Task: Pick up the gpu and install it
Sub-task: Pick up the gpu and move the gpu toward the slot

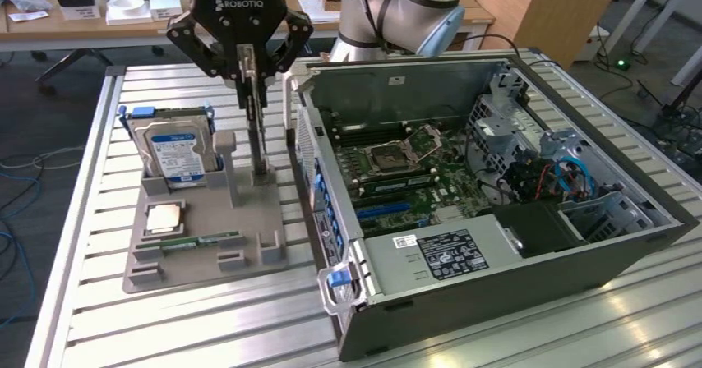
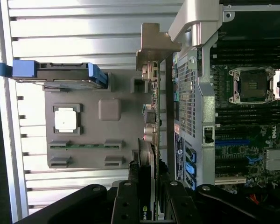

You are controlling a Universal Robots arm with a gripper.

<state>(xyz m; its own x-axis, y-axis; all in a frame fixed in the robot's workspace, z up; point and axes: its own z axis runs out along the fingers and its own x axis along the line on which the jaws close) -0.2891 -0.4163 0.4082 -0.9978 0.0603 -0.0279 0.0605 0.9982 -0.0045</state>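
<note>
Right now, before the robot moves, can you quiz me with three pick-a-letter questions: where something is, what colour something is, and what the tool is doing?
1. Where is the thin dark graphics card?
A) lifted clear of the grey plastic holder
B) plugged inside the computer
C) lying flat on the table

2. What colour is the label on the silver hard drive?
A) red
B) blue and white
C) yellow

3. What is the black tool doing?
A) closed on the card's top edge
B) wide open over the computer
C) holding the hard drive

Answers:
1 A, the card's bottom edge hangs clear of the holder's slot.
2 B, the label shows blue with white.
3 A, its fingers pinch the card from both sides.
</note>
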